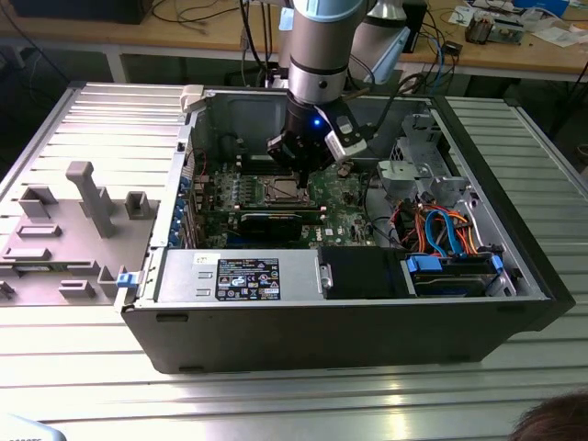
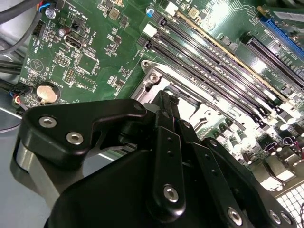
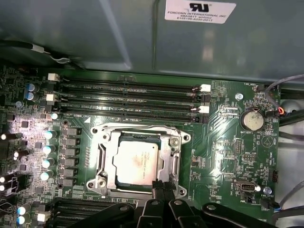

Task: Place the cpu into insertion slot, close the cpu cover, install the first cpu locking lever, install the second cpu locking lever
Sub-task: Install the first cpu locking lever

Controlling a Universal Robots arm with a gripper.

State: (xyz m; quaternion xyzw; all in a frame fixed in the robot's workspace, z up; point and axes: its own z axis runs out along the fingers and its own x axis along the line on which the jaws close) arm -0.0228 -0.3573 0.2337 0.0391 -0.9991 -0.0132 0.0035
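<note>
The cpu, a dull silver square chip, lies flat in the insertion slot on the green board. The cpu cover, a thin silver frame, lies down around the chip, whose top shows through its window. A thin wire lever runs along the cover's far edge. My gripper has its black fingertips pressed together at the socket's near edge, just beside the chip. Its fingers come to one point at the shiny socket frame in the second wrist view. In the exterior view the gripper hangs right over the slot.
Long black memory slots run beside the socket, with a coin battery further off. In the open case, a black graphics card, power supply and orange and blue cables surround the work spot. A grey fixture tray lies outside it.
</note>
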